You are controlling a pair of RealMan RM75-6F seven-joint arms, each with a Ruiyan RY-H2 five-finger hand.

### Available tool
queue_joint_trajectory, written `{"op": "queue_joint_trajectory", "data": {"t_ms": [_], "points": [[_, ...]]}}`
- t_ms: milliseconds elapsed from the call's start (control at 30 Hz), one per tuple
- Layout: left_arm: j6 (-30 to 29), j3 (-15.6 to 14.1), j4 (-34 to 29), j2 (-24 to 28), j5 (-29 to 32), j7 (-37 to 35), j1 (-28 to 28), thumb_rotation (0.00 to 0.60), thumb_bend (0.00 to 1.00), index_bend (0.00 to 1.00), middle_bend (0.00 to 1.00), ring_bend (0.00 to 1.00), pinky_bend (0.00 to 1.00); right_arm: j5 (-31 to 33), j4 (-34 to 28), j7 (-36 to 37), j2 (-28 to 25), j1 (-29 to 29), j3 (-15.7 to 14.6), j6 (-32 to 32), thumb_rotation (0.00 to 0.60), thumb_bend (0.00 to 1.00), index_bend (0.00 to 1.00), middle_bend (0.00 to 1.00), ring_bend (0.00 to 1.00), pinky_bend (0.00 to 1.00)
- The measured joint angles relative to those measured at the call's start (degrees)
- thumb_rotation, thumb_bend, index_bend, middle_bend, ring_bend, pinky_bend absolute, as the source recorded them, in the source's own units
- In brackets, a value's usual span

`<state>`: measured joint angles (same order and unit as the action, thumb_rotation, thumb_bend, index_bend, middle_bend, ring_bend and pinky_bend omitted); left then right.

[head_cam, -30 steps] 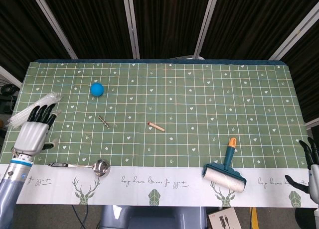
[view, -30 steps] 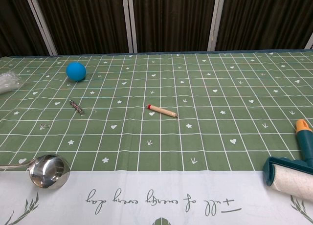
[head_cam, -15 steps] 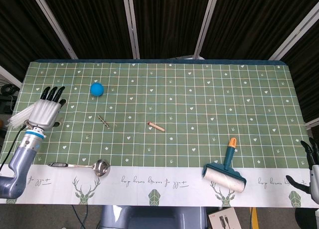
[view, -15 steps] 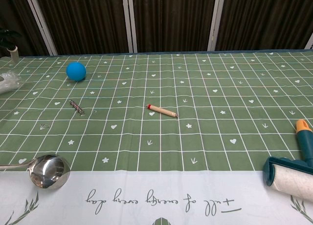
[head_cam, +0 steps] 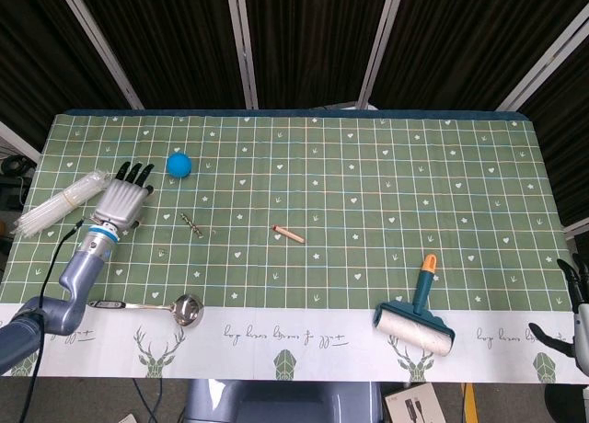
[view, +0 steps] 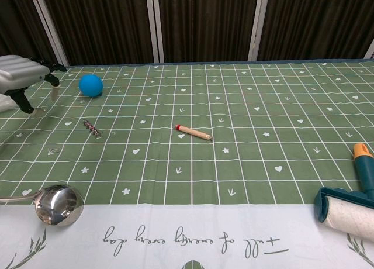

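Note:
My left hand (head_cam: 123, 197) hovers flat over the green cloth at the left, fingers stretched out and apart, holding nothing; the chest view shows the left hand (view: 23, 73) above the cloth. The blue ball (head_cam: 179, 165) lies just ahead and right of its fingertips, also seen as the blue ball (view: 90, 85). A clear plastic bundle (head_cam: 57, 204) lies to the hand's left. My right hand (head_cam: 576, 306) shows only at the lower right edge, off the table, fingers apart and empty.
A small corkscrew-like metal piece (head_cam: 192, 223) and a wooden pencil stub (head_cam: 288, 234) lie mid-table. A steel ladle (head_cam: 156, 305) rests at the front left, a lint roller (head_cam: 419, 320) with an orange-tipped handle at the front right.
My left hand has moved forward and to the right across the cloth, from the left edge toward the blue ball, entering the chest view. The right hand has barely shifted.

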<state>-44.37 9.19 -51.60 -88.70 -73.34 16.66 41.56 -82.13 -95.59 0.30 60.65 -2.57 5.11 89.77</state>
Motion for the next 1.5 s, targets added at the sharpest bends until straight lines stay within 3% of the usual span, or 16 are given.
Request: {"op": "queue_joint_trajectory", "data": {"t_ms": [333,767,1500], "points": [[3.4,-0.55,6.53,-6.46,0.12,0.09,4.02,0.6,0.26,0.46,0.0,0.0,0.0,0.27,-0.24,0.89,-0.35,-0.08,0.03,-0.26,0.6,0.0,0.07,0.0,0.0,0.08],[5.18,-0.98,11.18,-10.87,0.39,0.2,6.66,0.6,0.26,0.49,0.0,0.0,0.0,0.82,-0.56,1.11,-0.42,-0.1,0.23,-0.43,0.6,0.0,0.07,0.0,0.0,0.08],[6.14,-1.74,11.93,-12.9,0.94,1.82,7.77,0.6,0.3,0.54,0.0,0.0,0.0,1.12,-0.8,1.43,-0.51,-0.15,0.35,-0.53,0.6,0.0,0.07,0.0,0.0,0.08]]}}
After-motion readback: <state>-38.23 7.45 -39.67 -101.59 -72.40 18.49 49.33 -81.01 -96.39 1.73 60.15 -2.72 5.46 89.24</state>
